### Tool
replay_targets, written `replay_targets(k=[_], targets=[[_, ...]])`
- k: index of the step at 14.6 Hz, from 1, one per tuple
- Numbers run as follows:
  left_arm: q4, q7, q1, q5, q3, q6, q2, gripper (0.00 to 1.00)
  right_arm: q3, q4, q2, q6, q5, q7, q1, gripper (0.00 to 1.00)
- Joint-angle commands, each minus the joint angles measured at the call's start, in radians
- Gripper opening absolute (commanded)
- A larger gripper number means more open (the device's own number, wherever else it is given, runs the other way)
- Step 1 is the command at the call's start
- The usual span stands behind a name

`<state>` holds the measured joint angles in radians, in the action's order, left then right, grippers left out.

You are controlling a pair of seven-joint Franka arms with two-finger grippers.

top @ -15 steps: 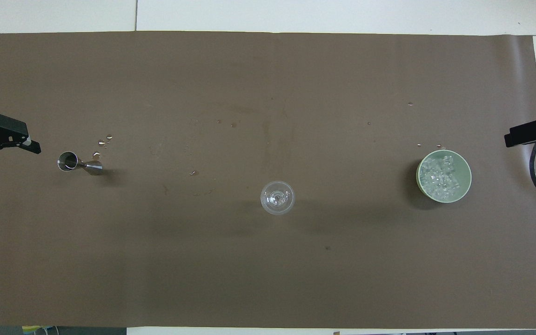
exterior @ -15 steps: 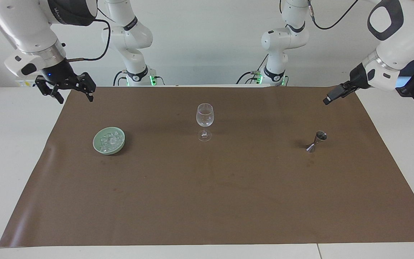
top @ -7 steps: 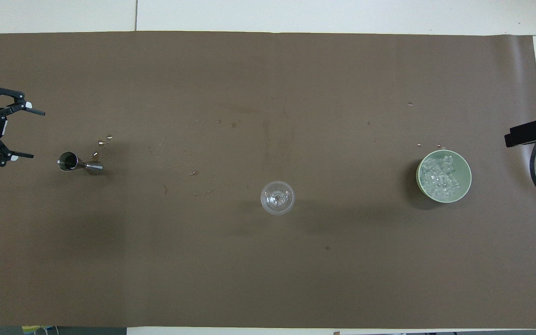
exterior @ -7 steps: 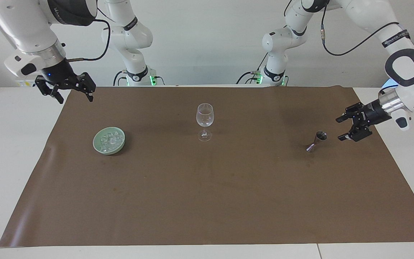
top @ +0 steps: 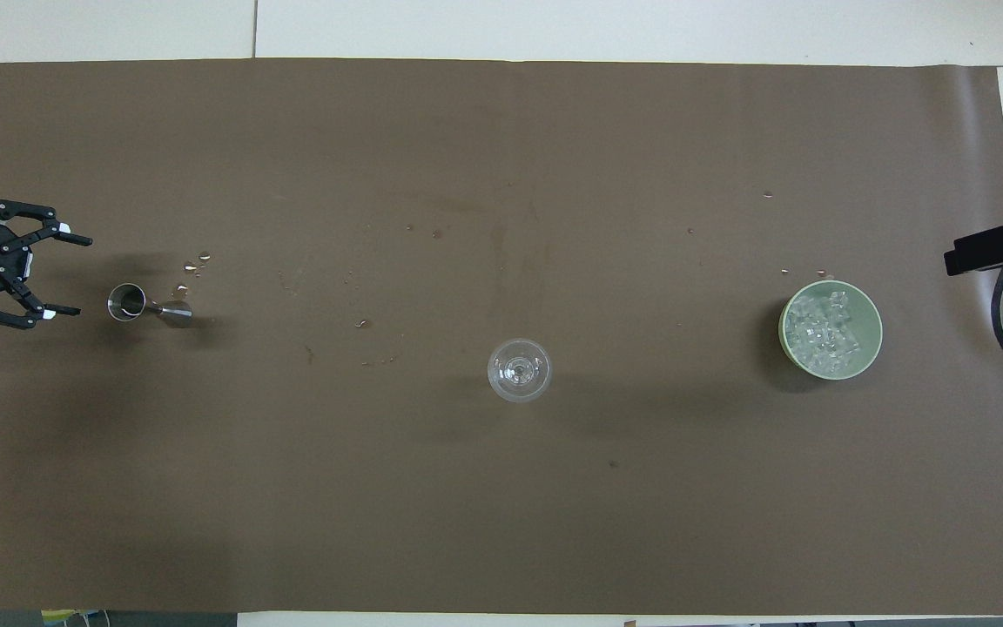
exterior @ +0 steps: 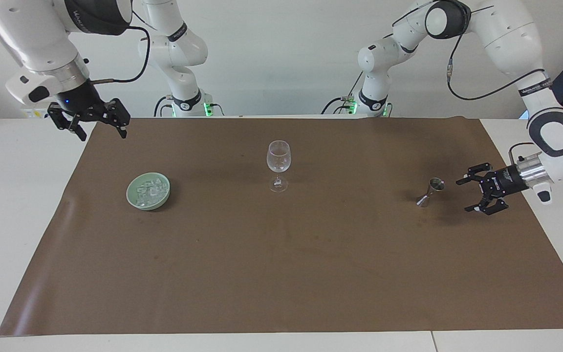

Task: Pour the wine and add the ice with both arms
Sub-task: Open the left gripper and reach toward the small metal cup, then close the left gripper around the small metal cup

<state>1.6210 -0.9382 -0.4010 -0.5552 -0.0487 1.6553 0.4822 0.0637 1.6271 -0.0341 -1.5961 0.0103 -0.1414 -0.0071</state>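
Observation:
A clear empty wine glass (exterior: 278, 165) (top: 519, 369) stands mid-mat. The ice (exterior: 148, 189) (top: 824, 326) lies heaped in a pale green dish (exterior: 135, 199) (top: 787, 345) toward the right arm's end. A small steel jigger (exterior: 430, 191) (top: 149, 306) stands toward the left arm's end; no wine shows. My left gripper (exterior: 463, 196) (top: 81, 276) is open, low over the mat beside the jigger, jaws turned toward it with a gap between. My right gripper (exterior: 104, 135) is open and empty, raised over the mat's short edge, and waits.
A brown mat (exterior: 281, 274) covers most of the white table (exterior: 12, 195). Water drops (top: 192, 264) lie beside the jigger, and more are scattered mid-mat. The right arm's black cable (top: 1002, 322) hangs over the mat's edge near the dish.
The left arm swung down from high over the mat's short edge to just above the mat beside the jigger, turning its open jaws toward it. The right arm stayed still.

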Motion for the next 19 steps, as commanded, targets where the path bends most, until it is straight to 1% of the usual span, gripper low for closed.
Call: replay_targets(k=[1,4,7,8,10,11,13,15,19], targets=[[0.113,-0.001,-0.013,-0.076,-0.011,0.02,-0.04,1.0,-0.005,0.025,-0.021,-0.002,-0.013,0.013,-0.011,1.0],[0.221,0.007,-0.018,-0.155,-0.01,0.069,-0.08,1.0,-0.005,0.025,-0.021,-0.002,-0.013,0.013,-0.011,1.0],[0.312,0.009,-0.032,-0.248,-0.007,0.092,-0.118,1.0,-0.005,0.025,-0.021,-0.002,-0.013,0.013,-0.011,1.0],[0.333,0.009,-0.038,-0.274,-0.005,0.11,-0.123,1.0,-0.005,0.025,-0.021,-0.002,-0.013,0.013,-0.011,1.0],[0.341,0.013,-0.053,-0.288,-0.008,0.132,-0.126,1.0,-0.005,0.023,-0.021,-0.002,-0.013,0.013,-0.011,1.0],[0.347,0.05,-0.056,-0.295,-0.008,0.13,-0.128,1.0,-0.005,0.025,-0.021,-0.002,-0.013,0.013,-0.011,1.0],[0.387,0.183,-0.062,-0.322,-0.008,0.126,-0.145,1.0,-0.005,0.025,-0.021,-0.002,-0.013,0.013,-0.011,1.0],[0.448,0.199,-0.07,-0.377,-0.008,0.133,-0.166,1.0,-0.005,0.025,-0.021,-0.002,-0.013,0.013,-0.011,1.0],[0.508,0.196,-0.053,-0.482,-0.008,0.193,-0.182,1.0,-0.005,0.025,-0.021,-0.002,-0.013,0.013,-0.011,1.0]])
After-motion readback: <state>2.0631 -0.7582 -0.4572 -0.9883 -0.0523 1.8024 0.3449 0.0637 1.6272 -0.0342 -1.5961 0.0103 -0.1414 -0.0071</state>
